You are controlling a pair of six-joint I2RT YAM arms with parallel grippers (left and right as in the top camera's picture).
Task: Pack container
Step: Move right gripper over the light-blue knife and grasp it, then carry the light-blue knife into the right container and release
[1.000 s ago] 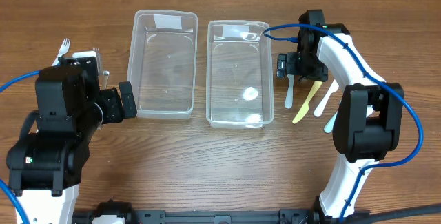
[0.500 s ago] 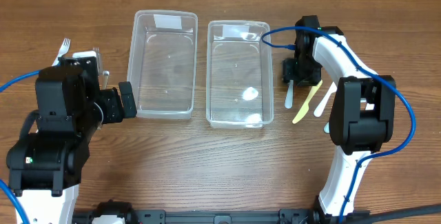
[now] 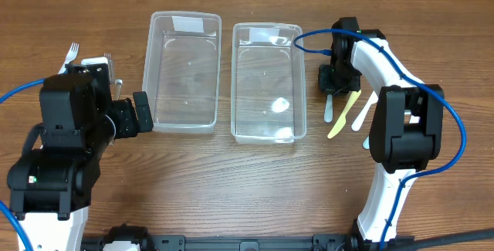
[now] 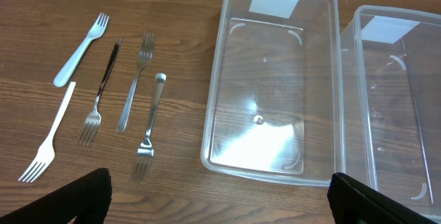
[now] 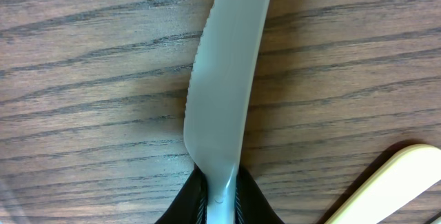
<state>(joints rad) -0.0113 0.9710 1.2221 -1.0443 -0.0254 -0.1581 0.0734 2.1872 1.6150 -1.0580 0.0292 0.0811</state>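
Two clear plastic containers stand side by side, the left container (image 3: 184, 73) (image 4: 269, 93) and the right container (image 3: 266, 69) (image 4: 406, 100); both hold nothing. My right gripper (image 3: 330, 81) (image 5: 220, 200) is shut on the handle of a white plastic knife (image 3: 327, 110) (image 5: 227, 65) that lies on the wood just right of the right container. My left gripper (image 3: 133, 108) (image 4: 220, 210) is open, near the left container's front left corner, with nothing between its fingers. Several forks (image 4: 134, 79), metal and white plastic, lie on the table left of that container.
A yellow knife (image 3: 343, 116) (image 5: 393, 182) and another white knife (image 3: 364, 112) lie right beside the gripped one. A pale utensil (image 3: 370, 137) pokes out by the right arm. A white fork (image 3: 71, 52) shows behind the left arm.
The right gripper came down a little toward the white knife and went from open to shut on its handle. The left arm has not moved.
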